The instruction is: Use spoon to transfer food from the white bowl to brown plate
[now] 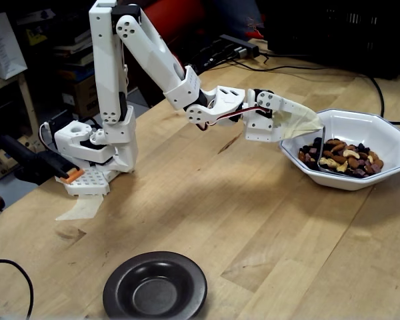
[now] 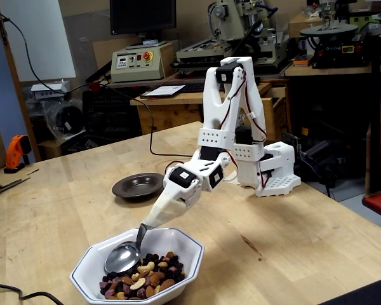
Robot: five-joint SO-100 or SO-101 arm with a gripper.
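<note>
Pincer [image 2: 160, 215] clenched on taped spoon [image 2: 122, 257], spoon's bowl touching food [image 2: 143, 281] inside white bowl [image 2: 190, 248], brown plate [image 1: 187, 303] well apart

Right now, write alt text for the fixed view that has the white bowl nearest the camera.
A white robot arm reaches down across a wooden table, its tool holding a taped spoon whose silver scoop rests in a white bowl of mixed nuts and dried fruit. An empty brown plate sits farther back on the table, apart from the bowl.
</note>
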